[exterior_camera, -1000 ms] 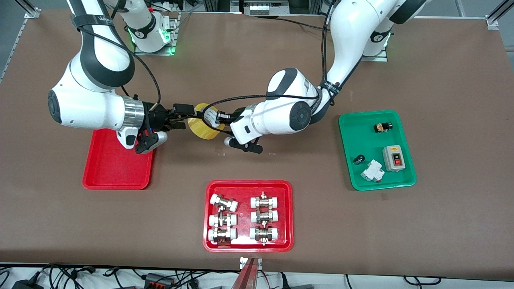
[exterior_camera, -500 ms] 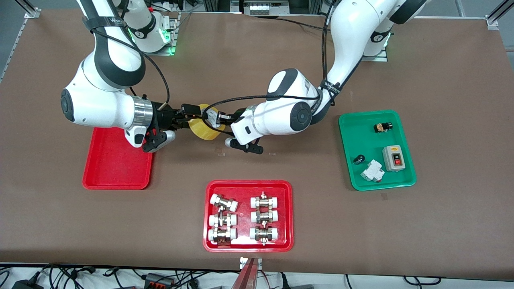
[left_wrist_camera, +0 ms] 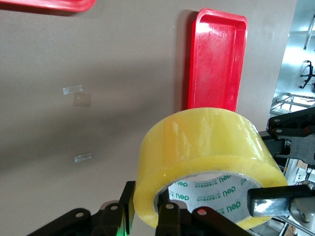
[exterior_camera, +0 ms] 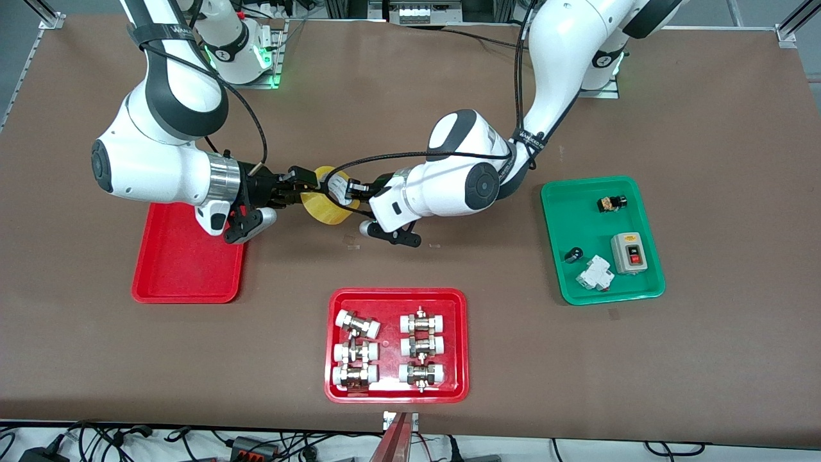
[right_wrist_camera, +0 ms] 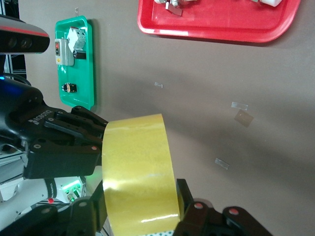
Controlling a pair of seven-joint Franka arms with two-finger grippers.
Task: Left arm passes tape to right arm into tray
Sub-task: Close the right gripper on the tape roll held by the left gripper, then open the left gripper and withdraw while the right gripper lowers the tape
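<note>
My right gripper (exterior_camera: pixel 301 186) has its jaws closed around the tape (exterior_camera: pixel 327 204), which hangs above the bench beside the red tray (exterior_camera: pixel 183 266). My left gripper (exterior_camera: pixel 349 190) clamps its pale core. Handover in progress; next, I judge, the left lets go. The roll is translucent yellow.

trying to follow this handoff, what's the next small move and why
Probably the left gripper should open and let go. The tape hangs in the air between both grippers, above the table, and the right gripper already appears shut on its rim. Once freed, the right arm could carry it to the plain red tray.
</note>
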